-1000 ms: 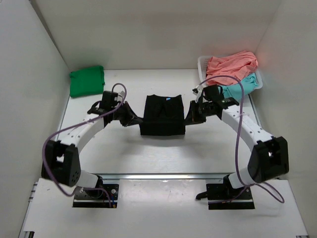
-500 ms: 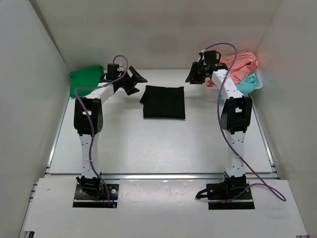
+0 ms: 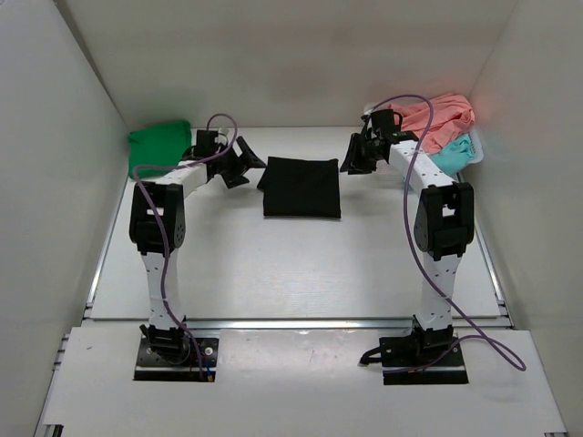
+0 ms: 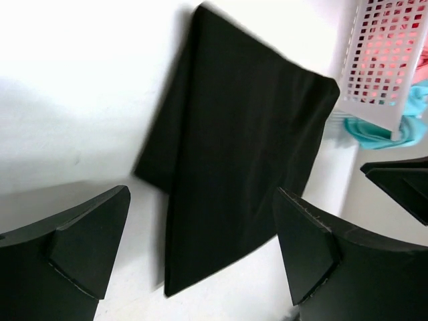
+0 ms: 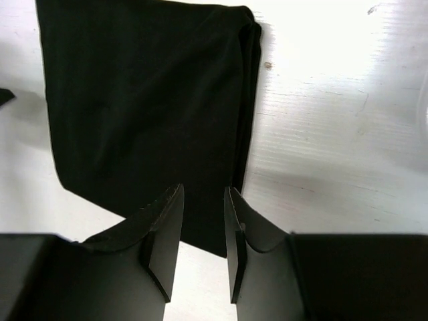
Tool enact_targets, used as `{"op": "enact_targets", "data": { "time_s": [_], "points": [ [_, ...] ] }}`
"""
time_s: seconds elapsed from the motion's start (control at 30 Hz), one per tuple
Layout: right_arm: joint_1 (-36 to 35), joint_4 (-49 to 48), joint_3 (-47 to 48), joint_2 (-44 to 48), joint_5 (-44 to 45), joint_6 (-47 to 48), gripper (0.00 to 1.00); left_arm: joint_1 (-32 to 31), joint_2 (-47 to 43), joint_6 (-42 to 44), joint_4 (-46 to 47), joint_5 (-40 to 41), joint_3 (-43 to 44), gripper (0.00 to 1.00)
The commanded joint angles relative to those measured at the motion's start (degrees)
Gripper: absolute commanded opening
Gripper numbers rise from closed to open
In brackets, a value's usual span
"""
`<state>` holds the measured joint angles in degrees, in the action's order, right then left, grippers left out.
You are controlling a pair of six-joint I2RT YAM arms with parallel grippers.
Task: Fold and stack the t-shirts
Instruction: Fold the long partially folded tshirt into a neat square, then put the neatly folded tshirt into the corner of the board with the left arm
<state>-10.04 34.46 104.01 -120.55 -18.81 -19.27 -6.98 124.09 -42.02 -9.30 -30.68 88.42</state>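
Observation:
The black t-shirt [image 3: 302,187] lies folded flat in a rectangle at the back middle of the table, also seen in the left wrist view [image 4: 241,140] and the right wrist view [image 5: 140,100]. My left gripper [image 3: 248,164] hovers just left of it, jaws wide open and empty [image 4: 200,194]. My right gripper [image 3: 350,162] hangs just right of it, jaws a little apart with nothing between them [image 5: 204,190]. A folded green t-shirt [image 3: 160,147] sits at the back left. The coral-pink t-shirt [image 3: 435,114] and the teal t-shirt [image 3: 453,153] lie crumpled in the basket.
The white plastic basket [image 3: 372,113] stands at the back right corner, close behind my right gripper; its perforated wall [image 4: 381,53] shows in the left wrist view. White walls close in the table on the left, back and right.
A second ago both grippers were shut on the black t-shirt's sides nearer the table's middle. They swung to the back, let go and opened; the shirt now lies further back, folded smaller.

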Motion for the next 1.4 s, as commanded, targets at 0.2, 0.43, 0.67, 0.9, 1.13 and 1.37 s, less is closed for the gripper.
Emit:
{"op": "enact_targets", "data": {
  "time_s": [0.2, 0.43, 0.67, 0.9, 1.13, 1.37],
  "points": [
    [0.3, -1.6, -1.3, 4.7, 1.3, 2.0, 0.29, -9.4, 3.5, 19.2, -17.8, 21.5, 18.9, 0.99],
    [1.7, -1.6, -2.4, 6.8, -0.3, 2.2, 0.29, -14.7, 8.2, 24.4, -24.3, 28.7, 19.3, 0.99],
    [3.2, -4.8, -7.8, 11.9, -2.1, 1.5, 0.29, -16.1, 14.9, 27.3, -36.7, 32.1, 28.4, 0.99],
    [4.2, -5.7, -10.7, 14.9, -3.7, 1.7, 0.29, -17.2, 21.1, 29.0, -47.6, 27.6, 34.4, 0.98],
    [5.8, -6.7, -13.7, 18.2, -4.8, 2.2, 0.29, -16.3, 13.4, 27.2, -36.6, 20.3, 21.5, 0.02],
    [6.8, -7.0, -18.3, 23.9, -6.5, 1.0, 0.27, -10.9, 4.4, 23.0, -28.9, 15.6, 10.3, 0.00]
  ]
}}
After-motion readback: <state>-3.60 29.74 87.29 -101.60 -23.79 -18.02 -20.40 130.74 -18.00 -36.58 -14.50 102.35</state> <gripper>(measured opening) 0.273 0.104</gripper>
